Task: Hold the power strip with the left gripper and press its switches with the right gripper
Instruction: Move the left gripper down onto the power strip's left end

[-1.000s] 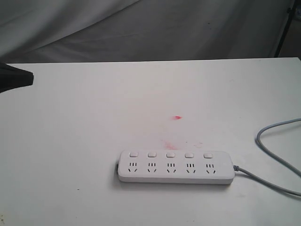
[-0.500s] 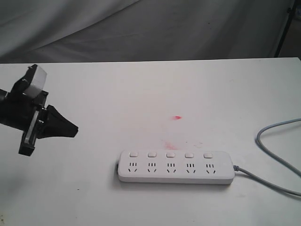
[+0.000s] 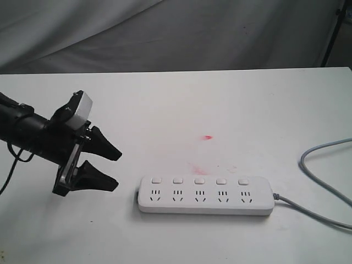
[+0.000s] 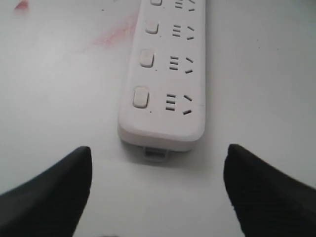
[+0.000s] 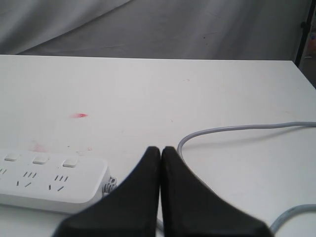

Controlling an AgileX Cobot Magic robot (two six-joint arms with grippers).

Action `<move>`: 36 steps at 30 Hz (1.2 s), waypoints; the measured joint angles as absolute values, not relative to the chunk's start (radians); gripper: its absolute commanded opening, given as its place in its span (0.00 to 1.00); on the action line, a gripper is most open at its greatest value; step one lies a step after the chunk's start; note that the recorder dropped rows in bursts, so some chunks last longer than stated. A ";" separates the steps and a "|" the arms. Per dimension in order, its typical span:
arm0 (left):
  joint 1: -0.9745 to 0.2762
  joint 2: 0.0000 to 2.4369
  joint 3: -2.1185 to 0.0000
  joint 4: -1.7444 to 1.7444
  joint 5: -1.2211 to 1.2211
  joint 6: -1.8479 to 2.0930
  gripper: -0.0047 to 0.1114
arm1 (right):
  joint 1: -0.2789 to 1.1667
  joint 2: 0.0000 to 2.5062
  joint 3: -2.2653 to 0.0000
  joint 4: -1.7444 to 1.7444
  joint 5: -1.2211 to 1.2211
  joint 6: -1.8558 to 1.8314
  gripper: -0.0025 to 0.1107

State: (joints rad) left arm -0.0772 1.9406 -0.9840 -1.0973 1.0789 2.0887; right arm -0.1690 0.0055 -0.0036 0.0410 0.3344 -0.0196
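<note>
jaws of the left gripper (image 3: 117, 171) are gaping wide, gripping nothing, just short of the cordless end of the power strip (image 3: 206, 195); jaws of the right gripper (image 5: 160, 149) are pressing together, empty. the white table (image 3: 165, 110) is carrying the strip lying flat, its grey cord (image 3: 319, 165) trailing right, its switches (image 3: 199, 180) facing up, untouched.

Smooth plastic pwr strip (image 3: 205, 194)
</note>
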 measured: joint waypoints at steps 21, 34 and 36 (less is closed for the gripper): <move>-0.206 2.011 -0.989 -1.113 0.908 2.090 0.86 | -0.169 0.005 -0.004 0.041 0.334 -0.020 0.02; -0.327 2.011 -0.989 -1.128 0.797 2.090 0.86 | -0.169 0.005 -0.004 0.041 0.334 -0.020 0.02; -0.337 2.017 -0.989 -1.115 0.787 2.090 0.86 | -0.169 0.005 -0.004 0.041 0.334 -0.020 0.02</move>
State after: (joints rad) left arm -0.3369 2.0172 -0.9890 -1.1147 0.7865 2.0904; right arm -0.1690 0.0055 -0.0036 0.0410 0.3344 -0.0196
